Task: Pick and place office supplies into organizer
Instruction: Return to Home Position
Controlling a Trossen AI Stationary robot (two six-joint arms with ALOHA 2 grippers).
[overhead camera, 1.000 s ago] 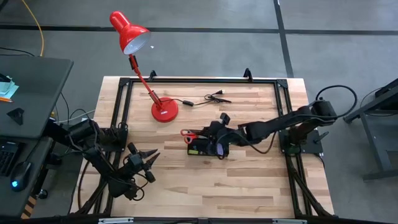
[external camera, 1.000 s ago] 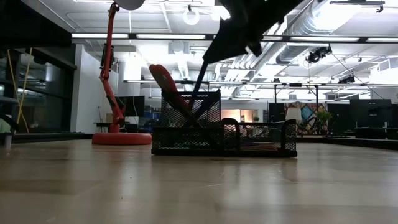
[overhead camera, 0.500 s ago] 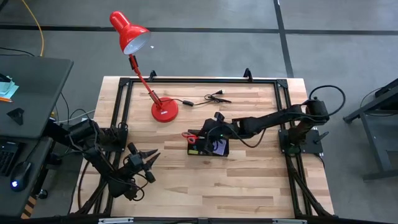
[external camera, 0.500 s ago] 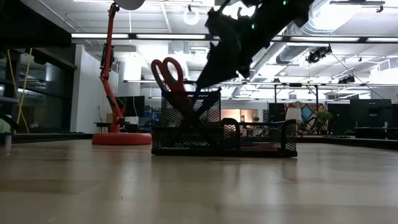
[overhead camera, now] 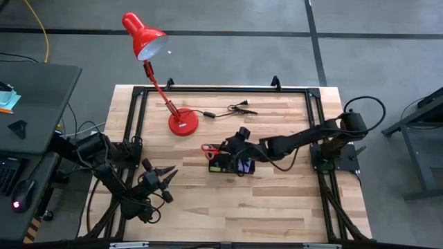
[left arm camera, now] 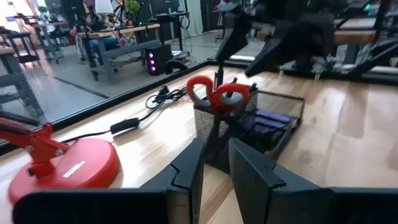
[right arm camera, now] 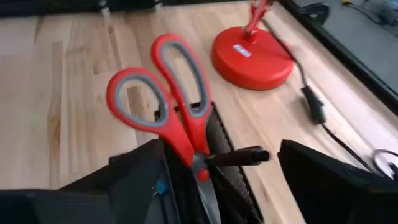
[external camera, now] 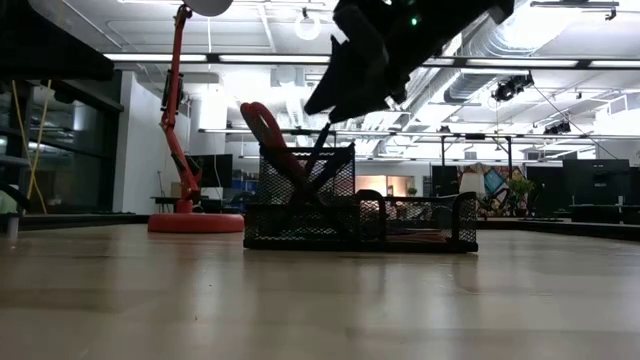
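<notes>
The organizer point(overhead camera: 232, 166) is a black mesh tray with a taller cup at its left end point(external camera: 305, 180), standing mid-table. The red-handled scissors point(right arm camera: 168, 99) stand blades-down in the cup, and their handles point(external camera: 262, 125) lean out toward the table's left. A thin black pen point(external camera: 321, 148) stands beside them. A purple sticky pad point(left arm camera: 267, 121) lies in a low compartment. My right gripper point(overhead camera: 234, 146) hangs open just above the cup, its fingers on either side of the scissors and pen. My left gripper point(overhead camera: 165, 178) waits open at the table's near left.
A red desk lamp stands on its round base point(overhead camera: 183, 122) at the far left of the organizer. Its black cable with plug point(overhead camera: 232, 108) runs along the far side. Bare wood lies near and right of the organizer. A black frame point(overhead camera: 221, 90) borders the table.
My right gripper has opened above the cup and come down a little, letting go of the black pen, which now stands free in the cup. The scissors' handles turned for a moment and have turned back, still leaning toward the table's left.
</notes>
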